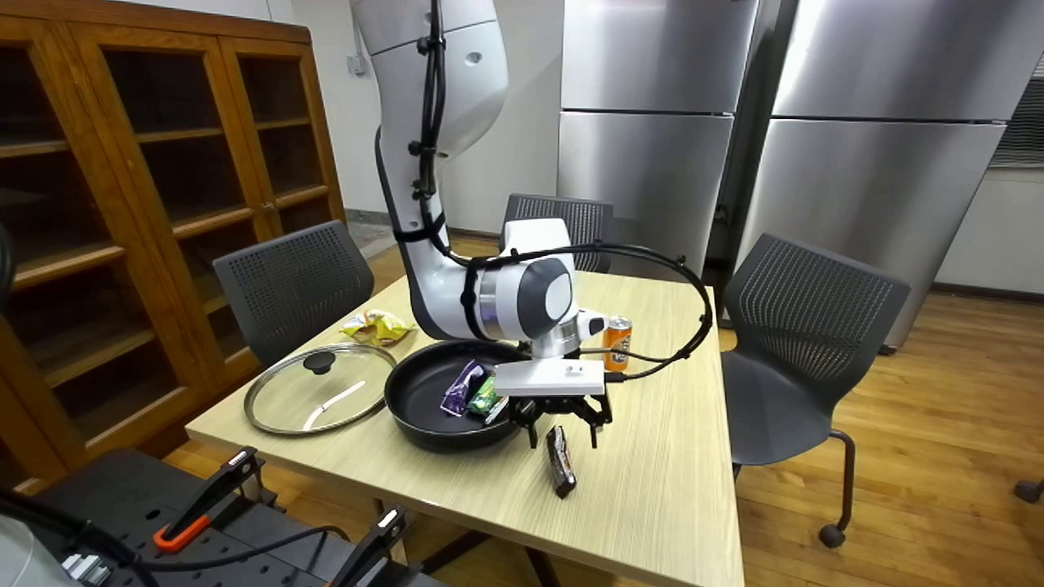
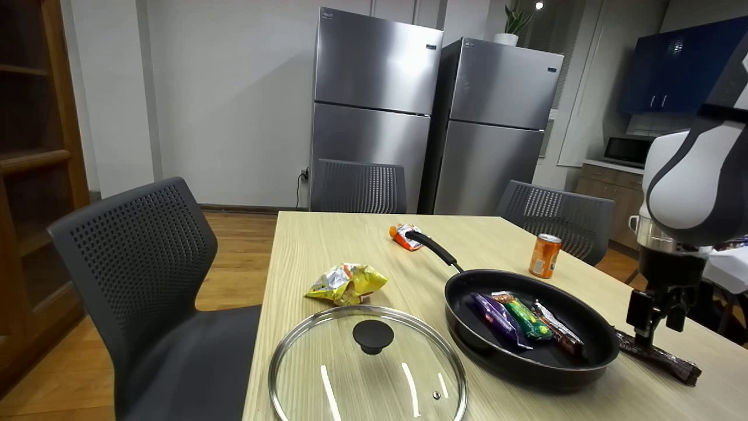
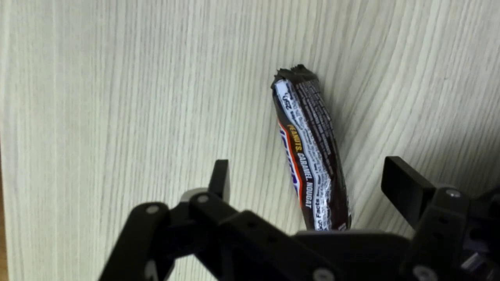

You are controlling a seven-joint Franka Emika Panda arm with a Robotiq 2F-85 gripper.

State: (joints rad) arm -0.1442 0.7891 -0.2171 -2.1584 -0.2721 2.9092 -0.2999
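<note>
Resting on the worktop (image 2: 327, 237): one dark bar (image 3: 312, 160), between wide-spread jaws in the wrist view; three bars (image 2: 529, 318) in one pan (image 2: 520, 368); one lid (image 2: 369, 365), one can (image 2: 544, 256), one yellow bag (image 2: 350, 285). Visible in just an exterior view: one orange bag (image 2: 409, 237) and the pan's handle (image 2: 435, 248). Around the pale, grained worktop, three chairs (image 1: 807, 326); behind, two fridges (image 2: 374, 152).

Fairly bright; glare on fridge (image 2: 375, 108), white streaks on glass lid (image 2: 368, 377); wrist view slightly soft, worktop (image 3: 136, 117) shadowed at right.
</note>
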